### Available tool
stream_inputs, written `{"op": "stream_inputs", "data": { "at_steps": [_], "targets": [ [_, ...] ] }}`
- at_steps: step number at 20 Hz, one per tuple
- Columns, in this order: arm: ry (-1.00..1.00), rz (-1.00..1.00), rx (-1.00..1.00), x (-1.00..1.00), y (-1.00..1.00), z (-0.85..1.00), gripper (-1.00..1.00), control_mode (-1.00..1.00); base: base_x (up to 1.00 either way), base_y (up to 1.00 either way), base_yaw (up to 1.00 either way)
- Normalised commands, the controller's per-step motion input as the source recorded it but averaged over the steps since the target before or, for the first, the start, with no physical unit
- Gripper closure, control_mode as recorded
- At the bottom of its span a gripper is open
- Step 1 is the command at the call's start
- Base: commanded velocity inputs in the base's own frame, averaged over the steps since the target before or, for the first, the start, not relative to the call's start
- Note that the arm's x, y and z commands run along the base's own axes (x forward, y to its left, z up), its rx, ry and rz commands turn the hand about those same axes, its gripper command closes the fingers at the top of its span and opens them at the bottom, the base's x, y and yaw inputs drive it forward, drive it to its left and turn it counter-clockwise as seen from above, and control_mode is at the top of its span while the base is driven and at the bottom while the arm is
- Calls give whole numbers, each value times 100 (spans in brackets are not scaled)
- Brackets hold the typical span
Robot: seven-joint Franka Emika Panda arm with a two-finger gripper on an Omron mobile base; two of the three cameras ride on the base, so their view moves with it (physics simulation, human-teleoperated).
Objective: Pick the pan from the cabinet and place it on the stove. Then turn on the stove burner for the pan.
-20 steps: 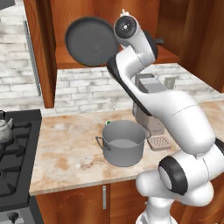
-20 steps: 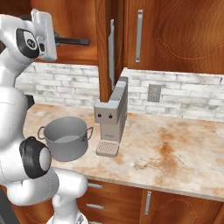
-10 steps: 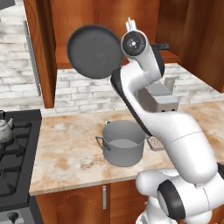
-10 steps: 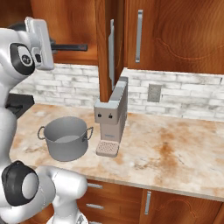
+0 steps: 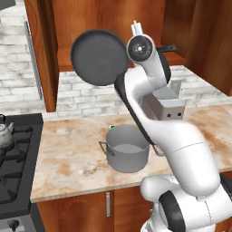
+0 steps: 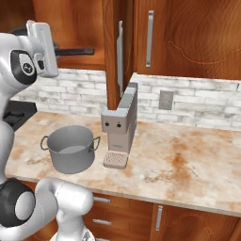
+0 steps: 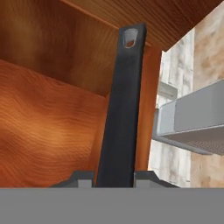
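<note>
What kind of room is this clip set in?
A rendered home kitchen, by the look of it: a black gas stove with cast-iron grates at the left, a marbled beige stone counter under reddish-brown wood wall cabinets, and a deep grey steel pot standing on the counter.

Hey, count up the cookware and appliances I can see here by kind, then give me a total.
Round dark grey-black frying pan: 1
Deep grey steel pot: 1
Small silver kettle: 1
Boxy grey coffee machine: 1
Black gas stove: 1
Total: 5
</note>
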Motion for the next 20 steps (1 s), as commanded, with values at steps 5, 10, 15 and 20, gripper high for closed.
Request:
{"op": "stream_inputs", "data": {
  "at_steps": [5, 10, 15, 20],
  "targets": [
    [-4, -6, 3, -43, -14, -2, 100, -100, 0, 0, 0],
    [-2, -8, 4, -50, -19, -3, 100, -100, 0, 0, 0],
    [-1, -8, 4, -49, -20, -3, 100, -100, 0, 0, 0],
    [-1, -6, 3, -53, -14, -9, 100, -100, 0, 0, 0]
  ]
}}
